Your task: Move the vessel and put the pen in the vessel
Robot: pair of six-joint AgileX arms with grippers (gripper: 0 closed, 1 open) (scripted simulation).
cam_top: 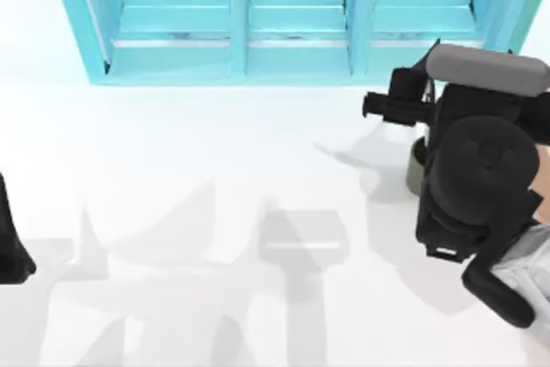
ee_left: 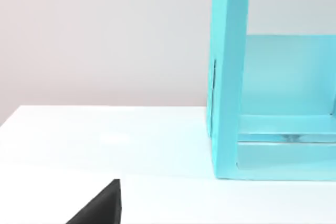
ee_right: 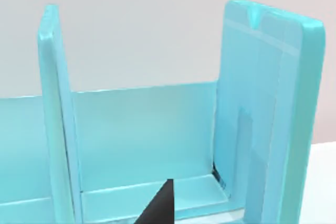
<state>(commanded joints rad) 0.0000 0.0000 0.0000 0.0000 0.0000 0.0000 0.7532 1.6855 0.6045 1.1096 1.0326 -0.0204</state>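
Observation:
A sliver of the olive-green vessel point(cam_top: 416, 166) shows on the table at the right, mostly covered by my right arm. My right gripper point(cam_top: 380, 107) reaches from above the vessel toward the turquoise shelf, and one dark fingertip point(ee_right: 159, 206) shows in the right wrist view before the shelf's right-hand bay. The pen is hidden. My left arm point(cam_top: 10, 247) is parked at the table's left edge, and a dark fingertip point(ee_left: 101, 209) of it shows in the left wrist view.
A turquoise shelf unit point(cam_top: 241, 49) with three open bays runs along the back of the white table. A tan object point(cam_top: 543, 169) peeks out at the right edge behind my right arm. Arm shadows fall on the table's middle.

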